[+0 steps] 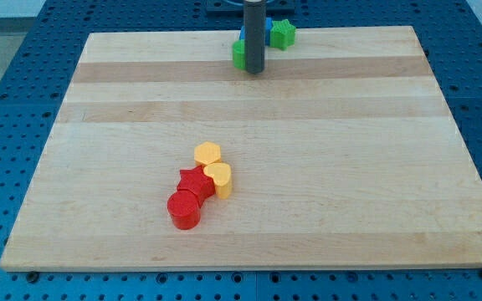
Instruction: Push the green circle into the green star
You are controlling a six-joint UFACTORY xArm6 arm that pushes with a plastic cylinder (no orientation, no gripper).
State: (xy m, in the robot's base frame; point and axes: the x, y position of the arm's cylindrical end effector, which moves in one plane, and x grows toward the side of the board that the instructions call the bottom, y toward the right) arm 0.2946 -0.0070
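The green circle (pixel 238 55) sits near the board's top edge, mostly hidden behind my rod. The green star (pixel 284 33) lies up and to the right of it, at the board's top edge. A blue block (pixel 269 34) shows between them, partly hidden by the rod. My tip (pixel 254 70) rests on the board just right of the green circle, touching or nearly touching it, and below-left of the green star.
A cluster lies at the board's lower middle: a yellow hexagon (pixel 207 154), a yellow heart (pixel 218 178), a red star (pixel 193 181) and a red circle (pixel 184 210). The wooden board (pixel 350 167) lies on a blue perforated table.
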